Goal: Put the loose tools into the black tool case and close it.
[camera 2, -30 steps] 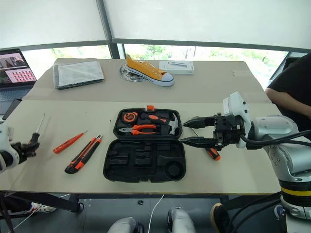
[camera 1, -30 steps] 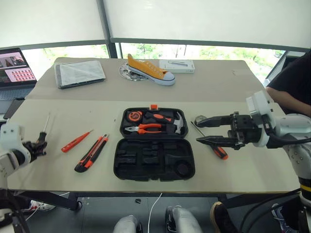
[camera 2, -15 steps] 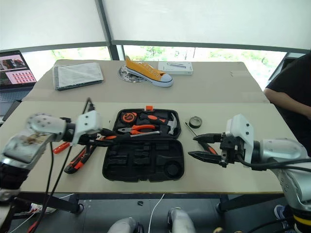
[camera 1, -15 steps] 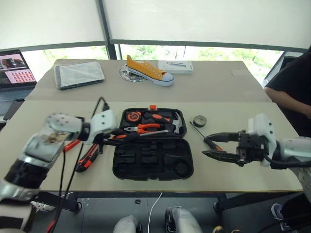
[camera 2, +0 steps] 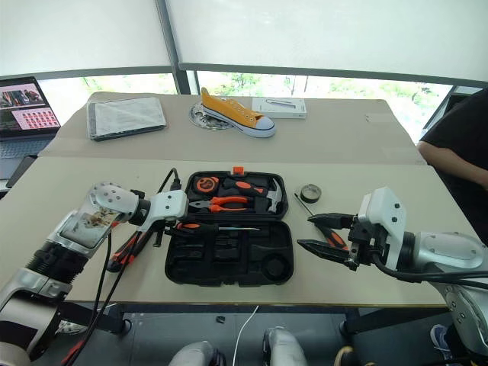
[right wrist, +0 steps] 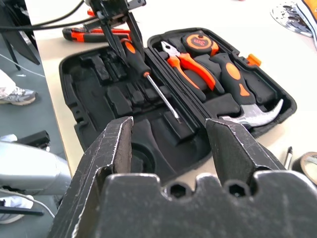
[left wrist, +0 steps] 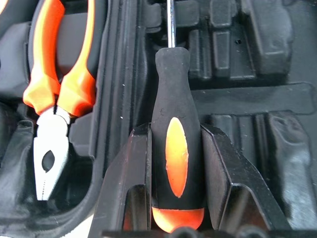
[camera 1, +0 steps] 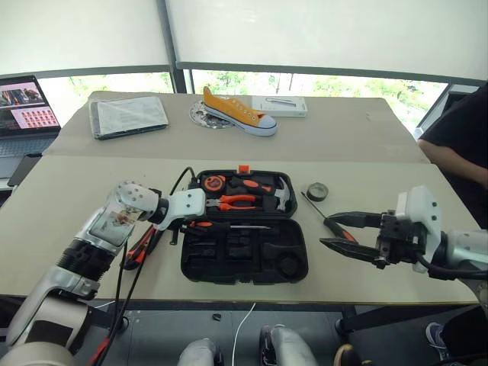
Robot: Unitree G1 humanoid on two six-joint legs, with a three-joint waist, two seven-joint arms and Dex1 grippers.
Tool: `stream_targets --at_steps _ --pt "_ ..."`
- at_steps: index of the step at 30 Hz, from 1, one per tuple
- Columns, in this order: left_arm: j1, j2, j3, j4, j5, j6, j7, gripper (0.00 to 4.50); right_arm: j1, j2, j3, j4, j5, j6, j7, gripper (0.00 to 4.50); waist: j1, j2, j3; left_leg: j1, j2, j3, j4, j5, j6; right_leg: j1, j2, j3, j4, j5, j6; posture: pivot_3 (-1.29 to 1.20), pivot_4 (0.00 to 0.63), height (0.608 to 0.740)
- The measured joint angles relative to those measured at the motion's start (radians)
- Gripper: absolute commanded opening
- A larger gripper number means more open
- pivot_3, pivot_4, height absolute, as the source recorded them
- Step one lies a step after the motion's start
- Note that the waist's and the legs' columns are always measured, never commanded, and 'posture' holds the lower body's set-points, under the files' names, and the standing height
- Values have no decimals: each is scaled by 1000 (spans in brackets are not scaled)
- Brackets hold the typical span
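Both head eyes are looking forward and down over the whole table [camera 1: 69, 198]; the left wrist camera is sitting close above the open black tool case [left wrist: 247, 74]; the right wrist camera is facing that case [right wrist: 94, 94] from its right end.

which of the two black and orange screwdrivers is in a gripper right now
The screwdriver over the open black tool case, clamped by its handle in the left gripper. The other screwdriver lies loose on the table right of the case.

Left end effector [left wrist: 176, 163] grips a screwdriver [left wrist: 174, 144] — over the black tool case [left wrist: 247, 89].
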Motion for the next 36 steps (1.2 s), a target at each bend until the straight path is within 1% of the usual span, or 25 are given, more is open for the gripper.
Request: stream_targets --at_steps 1,2,3,9,12,14,15,18,19,22,23,24,31,36 --pt "-3 -2 0 0 0 3 -4 881 0 0 -1 0 0 1 -5 3293 0 0 0 0 0 0 0 0 1 0 0 0 0 0 1 0 150 733" --pt "-4 -3 0 0 0 6 -8 1381 0 0 -1 0 1 3 -9 3293 0 0 0 0 -1 0 0 0 1 0 0 0 0 0 1 0 150 733" --pt "-4 -5 0 -1 0 15 -16 1681 0 0 -1 0 2 5 -15 3293 -1 0 0 0 -1 0 1 -1 1 0 -1 1 0 0 1 0 150 733" --pt "-6 -21 11 -36 -14 54 -28 3841 -11 0 -1 0 20 6 -21 3293 0 0 0 0 -1 0 1 -1 1 1 0 1 0 0 1 0 150 733" --pt "-23 -26 28 -47 -15 75 -17 3841 -12 -1 0 1 24 6 -21 3293 0 0 0 0 -1 -1 1 -1 1 1 0 1 0 0 2 0 150 733" --pt "-33 -26 40 -56 -23 82 -17 3300 -16 -1 1 1 27 6 -21 3293 0 0 0 0 -1 -1 1 -1 1 1 0 1 0 0 2 0 150 733" --pt "-34 -29 43 -62 -29 91 -17 3136 -19 -1 2 2 28 6 -21 3293 -1 0 0 0 -1 -1 1 -1 1 1 0 1 0 0 2 0 150 733" --pt "-34 -42 45 -64 -33 97 -20 2081 -35 -1 7 2 29 6 -23 3293 -2 0 0 0 -1 -1 1 -1 2 1 0 1 0 0 2 0 150 733" --pt "-34 -42 45 -60 -32 93 -23 1633 -37 -1 9 2 29 6 -25 3293 -2 0 0 0 -1 -1 1 -1 1 1 0 1 0 0 2 0 150 733" --pt "-34 -43 43 -43 -30 76 -28 673 -40 -1 14 3 29 6 -27 3293 -1 0 0 0 -1 -1 1 -1 1 1 0 1 0 0 2 0 150 733" --pt "-34 -45 42 -40 -29 73 -29 231 -42 -1 14 4 29 6 -28 3293 -1 0 0 0 -1 -1 2 -1 1 1 0 1 0 0 2 0 150 733" --pt "-34 -49 41 -38 -29 70 -30 60 -43 -1 15 4 29 6 -28 3293 0 0 0 0 -1 -1 2 -1 1 1 0 1 0 0 2 0 150 733" --pt "-34 -91 -6 9 35 19 -17 60 -43 0 16 13 29 6 -35 3293 0 0 0 -1 -1 -1 2 -1 2 2 0 1 -1 0 2 0 150 733" --pt "-42 -119 -33 43 105 -81 21 60 -43 11 23 13 28 5 -50 3293 1 0 0 0 -1 -1 2 -2 4 5 -1 1 -1 0 3 0 150 733"
